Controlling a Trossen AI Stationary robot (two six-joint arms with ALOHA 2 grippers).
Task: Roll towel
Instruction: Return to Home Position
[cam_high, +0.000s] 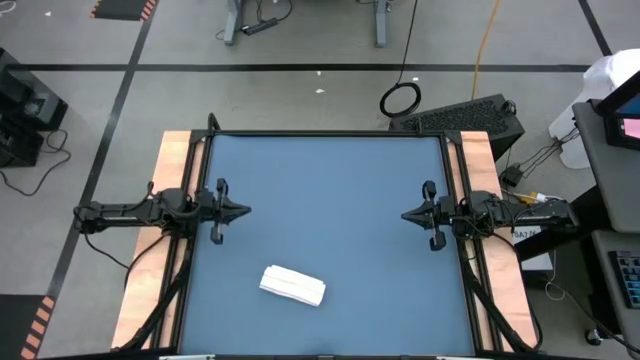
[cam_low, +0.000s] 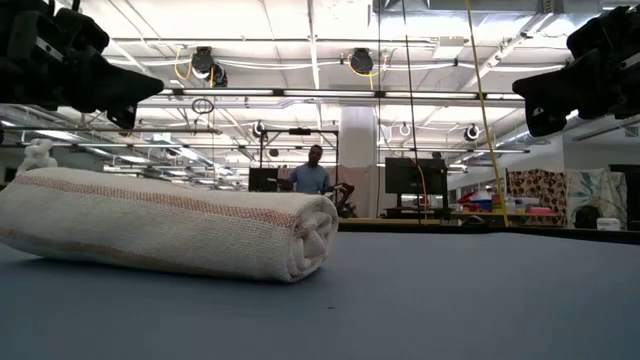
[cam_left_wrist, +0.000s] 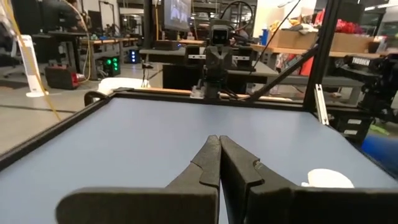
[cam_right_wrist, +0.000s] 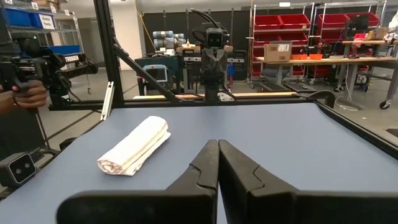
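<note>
The towel (cam_high: 293, 285) lies rolled up into a short white roll on the blue tabletop, near the front edge and left of the middle. In the low view the towel (cam_low: 165, 225) shows a reddish stripe and its spiral end. It also shows in the right wrist view (cam_right_wrist: 135, 145) and partly in the left wrist view (cam_left_wrist: 328, 178). My left gripper (cam_high: 245, 211) is shut and empty at the table's left side, above the surface. My right gripper (cam_high: 405, 215) is shut and empty at the right side.
The table has a raised black rim (cam_high: 330, 133) all round and wooden side boards (cam_high: 170, 180). A person (cam_low: 314, 172) stands far behind the table, and a hand (cam_right_wrist: 25, 94) shows beyond its edge in the right wrist view.
</note>
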